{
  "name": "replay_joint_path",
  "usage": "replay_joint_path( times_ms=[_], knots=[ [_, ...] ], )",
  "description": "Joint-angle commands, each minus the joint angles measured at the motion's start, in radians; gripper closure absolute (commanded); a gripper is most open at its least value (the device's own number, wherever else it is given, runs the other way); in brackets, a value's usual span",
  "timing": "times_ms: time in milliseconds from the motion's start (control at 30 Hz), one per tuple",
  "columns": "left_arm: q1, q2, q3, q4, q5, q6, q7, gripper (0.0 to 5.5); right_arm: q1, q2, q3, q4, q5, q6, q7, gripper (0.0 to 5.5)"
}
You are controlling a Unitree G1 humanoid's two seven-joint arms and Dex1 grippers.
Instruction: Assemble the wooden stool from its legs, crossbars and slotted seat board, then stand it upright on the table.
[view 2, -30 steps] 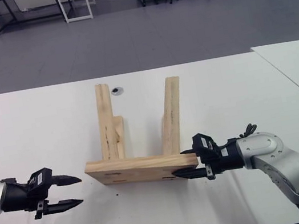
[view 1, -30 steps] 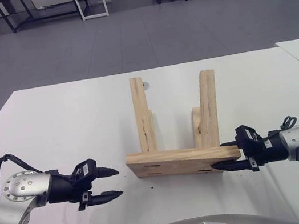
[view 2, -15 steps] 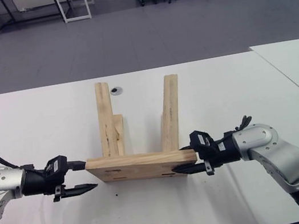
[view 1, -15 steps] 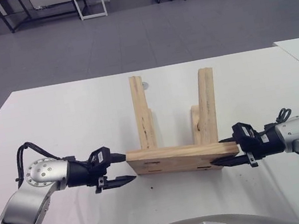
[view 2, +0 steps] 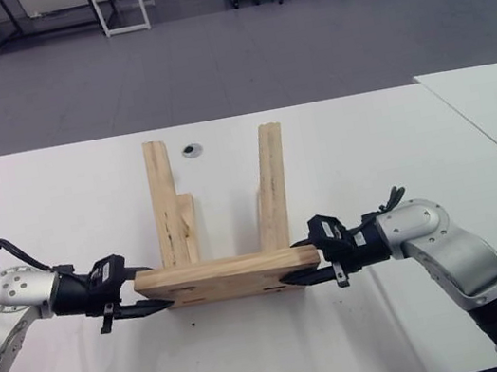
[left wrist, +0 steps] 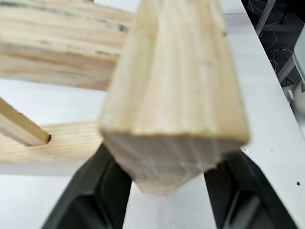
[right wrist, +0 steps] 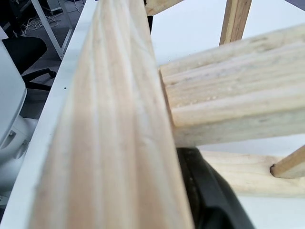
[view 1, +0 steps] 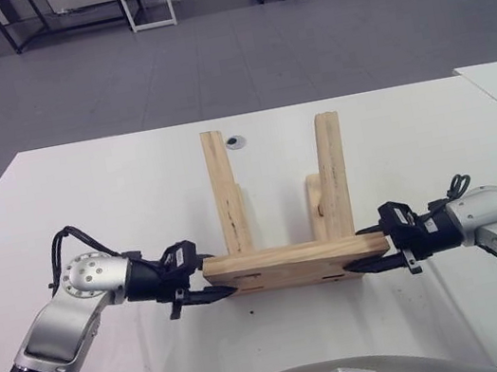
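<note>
White table (view 1: 86, 195): open surface on every side of the work, near edge close below it. Wooden stool (view 1: 230, 210): assembled, lying on its side mid-table with legs pointing away; judged rigid, fairly light and not fragile. Seat board (view 1: 291, 263): left gripper (view 1: 218, 274) and right gripper (view 1: 358, 250) each clamped over one end, a sound hold for tipping it upright.

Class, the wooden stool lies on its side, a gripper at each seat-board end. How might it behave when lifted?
Probably stiff: the seat board and legs are thick timber. Likely to swing legs-down, since the left gripper and right gripper hold only the board's ends. Unlikely to roll: flat faces.
</note>
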Motion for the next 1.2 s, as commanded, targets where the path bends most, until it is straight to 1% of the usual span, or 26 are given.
replay_joint_path(
  times_ms=[33, 200, 233, 300, 367, 467, 600, 667, 700, 833, 900, 933, 1200],
  knots=[
    [0.002, 0.003, 0.004, -0.010, -0.004, 0.003, -0.009, 3.98, -0.016, 0.006, 0.012, 0.016, -0.007, 0.007, 0.005, 3.93],
    [0.008, 0.006, 0.001, 0.005, 0.020, -0.031, -0.007, 4.01, -0.015, 0.006, -0.008, 0.030, 0.000, 0.013, -0.007, 3.93],
    [0.016, 0.007, 0.001, 0.009, 0.027, -0.041, -0.007, 4.03, -0.013, 0.002, -0.013, 0.039, 0.002, 0.018, -0.008, 3.53],
    [0.026, 0.003, 0.002, 0.014, 0.035, -0.062, -0.001, 4.05, -0.007, 0.004, -0.016, 0.049, -0.003, 0.018, -0.015, 3.17],
    [0.018, -0.013, 0.006, 0.007, 0.020, -0.061, 0.011, 4.07, -0.013, 0.017, -0.017, 0.054, -0.008, 0.014, -0.028, 2.96],
    [0.010, -0.022, 0.010, -0.001, 0.009, -0.057, 0.017, 4.08, -0.024, 0.026, -0.023, 0.064, -0.010, 0.002, -0.038, 2.96],
    [0.019, -0.013, 0.006, 0.014, 0.029, -0.083, 0.003, 4.08, -0.018, 0.022, -0.028, 0.078, -0.018, -0.012, -0.032, 2.21],
    [0.023, -0.008, 0.005, 0.017, 0.034, -0.090, -0.002, 4.08, -0.012, 0.009, -0.032, 0.086, -0.019, -0.016, -0.021, 1.75],
    [0.023, -0.007, 0.005, 0.025, 0.038, -0.096, -0.004, 4.09, -0.010, -0.004, -0.040, 0.095, -0.017, -0.020, -0.008, 1.72],
    [0.023, -0.005, 0.011, 0.037, 0.036, -0.105, -0.007, 4.12, -0.006, -0.035, -0.065, 0.101, -0.007, -0.021, 0.025, 1.72],
    [0.026, -0.004, 0.013, 0.034, 0.030, -0.102, -0.010, 4.12, -0.001, -0.043, -0.070, 0.093, -0.001, -0.015, 0.038, 2.12],
    [0.028, -0.003, 0.013, 0.033, 0.028, -0.101, -0.012, 4.12, 0.000, -0.045, -0.071, 0.090, 0.000, -0.013, 0.042, 2.12],
    [0.024, 0.000, 0.014, 0.038, 0.028, -0.096, -0.018, 4.12, -0.003, -0.026, -0.060, 0.082, 0.005, -0.015, 0.048, 3.73]
  ],
)
